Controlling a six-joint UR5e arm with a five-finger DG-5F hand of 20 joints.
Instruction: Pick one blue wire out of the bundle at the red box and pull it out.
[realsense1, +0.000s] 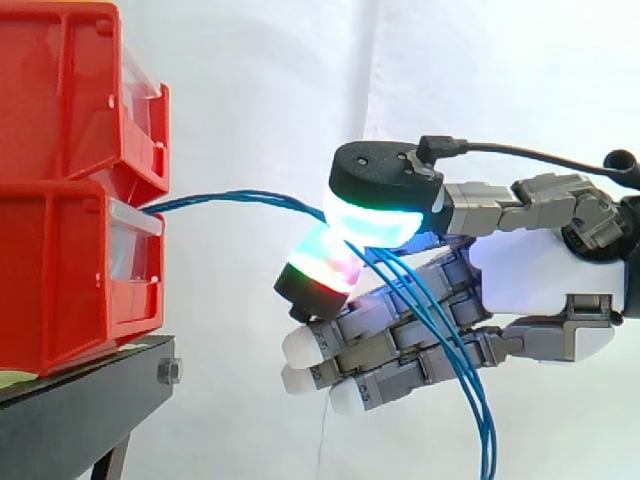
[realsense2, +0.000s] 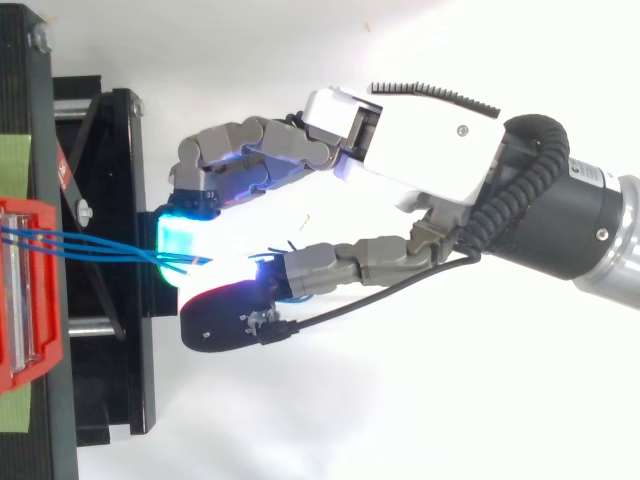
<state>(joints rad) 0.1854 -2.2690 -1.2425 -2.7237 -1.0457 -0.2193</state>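
Blue wires (realsense1: 240, 196) from red box (realsense1: 70, 270), pinched between curled glowing fingers (realsense1: 318, 272) of hand (realsense1: 540, 268)

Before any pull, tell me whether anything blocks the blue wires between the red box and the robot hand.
Nothing visible does. The blue wires span open air from the red box to the robot hand, pinched between its pads.
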